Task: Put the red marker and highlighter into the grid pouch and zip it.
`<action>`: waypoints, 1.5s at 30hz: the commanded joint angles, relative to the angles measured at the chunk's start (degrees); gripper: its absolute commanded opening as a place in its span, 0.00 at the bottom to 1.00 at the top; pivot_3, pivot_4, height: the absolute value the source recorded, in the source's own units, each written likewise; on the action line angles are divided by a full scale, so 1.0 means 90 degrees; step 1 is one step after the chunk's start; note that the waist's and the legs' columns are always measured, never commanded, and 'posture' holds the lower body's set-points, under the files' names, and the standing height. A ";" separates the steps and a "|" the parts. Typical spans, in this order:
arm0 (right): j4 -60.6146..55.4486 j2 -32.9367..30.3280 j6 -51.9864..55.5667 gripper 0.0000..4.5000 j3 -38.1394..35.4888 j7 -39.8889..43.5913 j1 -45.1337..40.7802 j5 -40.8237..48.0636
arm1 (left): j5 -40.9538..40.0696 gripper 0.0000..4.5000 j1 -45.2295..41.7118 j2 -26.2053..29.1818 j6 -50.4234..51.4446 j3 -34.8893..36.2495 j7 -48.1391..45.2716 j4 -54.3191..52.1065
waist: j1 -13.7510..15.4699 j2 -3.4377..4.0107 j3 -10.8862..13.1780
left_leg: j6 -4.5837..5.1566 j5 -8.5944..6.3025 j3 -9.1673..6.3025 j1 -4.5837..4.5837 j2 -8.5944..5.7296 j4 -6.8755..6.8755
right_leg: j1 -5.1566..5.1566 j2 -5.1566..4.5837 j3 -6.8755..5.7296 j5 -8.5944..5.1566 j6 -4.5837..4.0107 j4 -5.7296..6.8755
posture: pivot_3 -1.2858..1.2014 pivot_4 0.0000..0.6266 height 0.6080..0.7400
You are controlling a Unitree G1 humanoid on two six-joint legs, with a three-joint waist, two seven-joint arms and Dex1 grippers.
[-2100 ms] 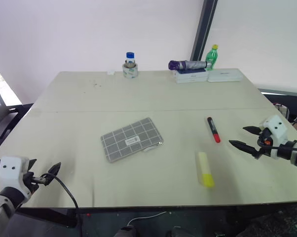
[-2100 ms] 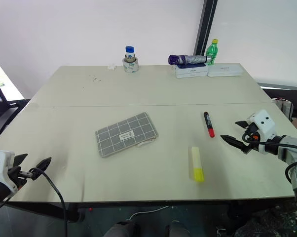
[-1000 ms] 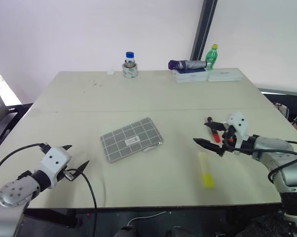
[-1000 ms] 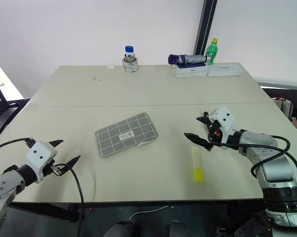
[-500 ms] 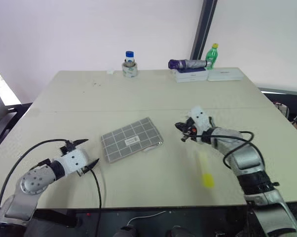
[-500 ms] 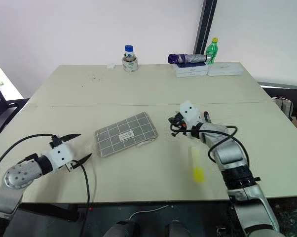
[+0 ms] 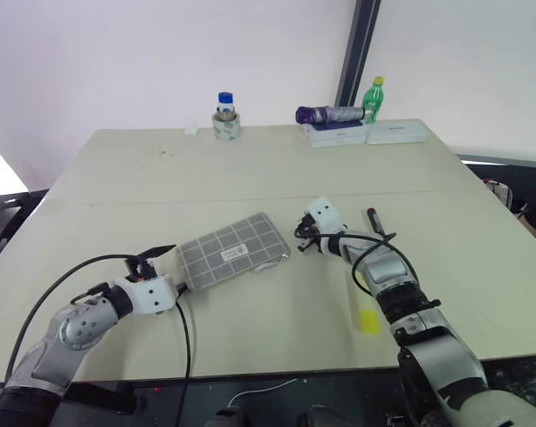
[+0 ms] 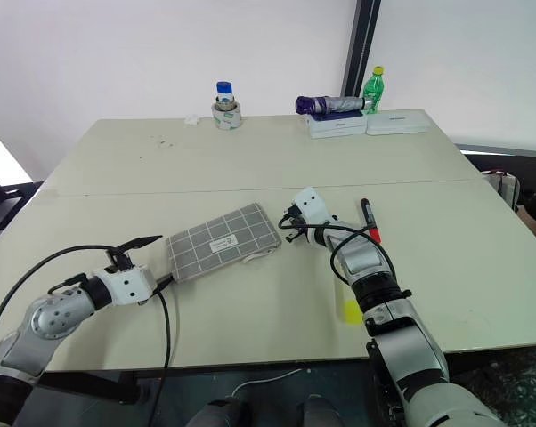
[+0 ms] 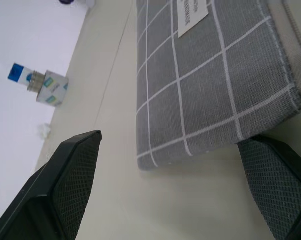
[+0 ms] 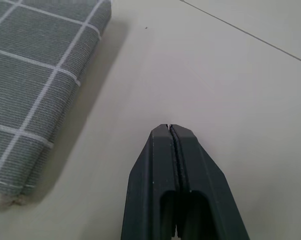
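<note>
The grid pouch (image 7: 232,252) lies flat at the table's middle, its white label up. My left gripper (image 7: 166,269) is open at the pouch's near-left corner, and its fingers (image 9: 70,185) stand to either side of that corner without touching it. My right gripper (image 7: 299,233) is shut on nothing, its tip (image 10: 169,129) just above the table beside the pouch's right end. The red marker (image 8: 366,213) lies behind my right forearm. The highlighter (image 7: 368,320) lies nearer the front edge, partly covered by that arm.
Along the table's far edge stand a blue-capped bottle inside a tape roll (image 7: 223,116), a folded purple umbrella (image 7: 326,114) on white boxes (image 7: 393,133), and a green bottle (image 7: 375,93). A seam crosses the tabletop (image 7: 117,200).
My right gripper has shut and swung left, from right of the marker to the pouch's right end. My left gripper has rolled and moved in to the pouch's left corner.
</note>
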 commanded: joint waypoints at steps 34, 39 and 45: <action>-0.0471 0.0333 -0.0321 0.00 0.0358 0.1103 0.0098 -0.0256 | -0.0831 0.46 0.0031 0.0198 -0.0671 -0.0185 -0.0865 -0.0256 | -0.0008 0.0001 -0.0001 | -0.0001 0.0000 0.0025 -0.0006 0.0000 0.0000 | -0.0039 0.0004 0.0034 0.0000 0.0000 0.0040 | 0.52 0.24 1.00; -0.0474 0.0325 -0.0343 0.00 0.0311 0.1030 0.0087 -0.0250 | -0.0942 0.02 0.0176 0.0233 -0.0665 -0.0098 -0.0850 -0.0403 | -0.0012 0.0001 -0.0001 | 0.0000 0.0000 0.0032 -0.0007 -0.0001 0.0001 | -0.0051 0.0004 0.0043 0.0000 0.0000 0.0058 | 0.52 0.24 1.00; -0.0540 0.0111 -0.0864 0.00 0.0020 0.0476 -0.0134 -0.0351 | -0.1657 0.02 0.0427 -0.0079 0.0408 0.0216 -0.0759 -0.1071 | -0.0003 0.0002 -0.0001 | -0.0001 0.0001 0.0036 -0.0012 0.0000 0.0002 | -0.0058 0.0004 0.0048 0.0000 0.0000 0.0061 | 0.52 0.24 1.00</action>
